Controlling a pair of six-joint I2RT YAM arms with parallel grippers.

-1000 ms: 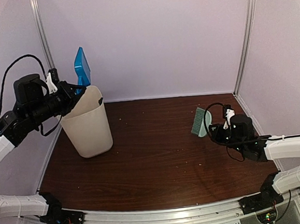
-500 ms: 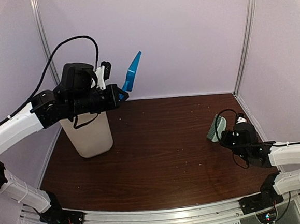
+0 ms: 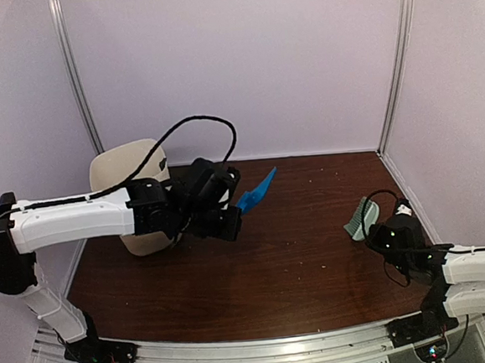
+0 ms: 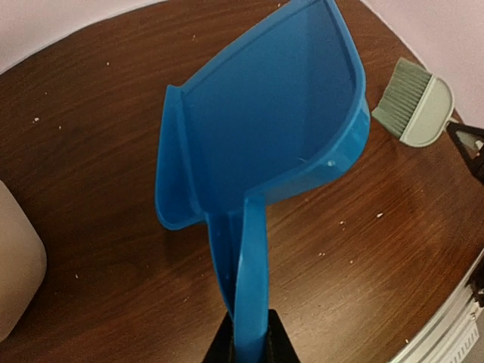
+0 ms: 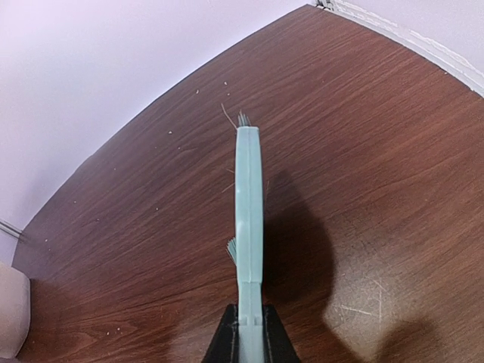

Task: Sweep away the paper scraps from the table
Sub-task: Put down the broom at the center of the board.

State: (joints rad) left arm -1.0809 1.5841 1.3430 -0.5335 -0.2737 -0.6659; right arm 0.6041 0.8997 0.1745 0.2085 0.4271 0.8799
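Note:
My left gripper point(image 4: 248, 342) is shut on the handle of a blue plastic dustpan point(image 4: 280, 128). It holds the pan tilted above the middle of the dark wood-grain table point(image 3: 299, 261), and the pan looks empty. At the right side my right gripper point(image 5: 249, 333) is shut on the handle of a pale green hand brush point(image 5: 249, 204), held edge-on just over the wood. In the top view the dustpan point(image 3: 256, 190) and brush point(image 3: 361, 217) are well apart. Of the paper scraps I see only tiny pale specks point(image 4: 380, 215) scattered over the table.
A cream waste bin point(image 3: 135, 198) stands at the table's back left, partly behind my left arm. White walls with metal posts close in the back and sides. A silver rail point(image 3: 264, 348) runs along the front edge.
My left arm swung from above the bin down and rightward, bringing the dustpan over the table's middle. My right arm drew back toward the near right with the brush.

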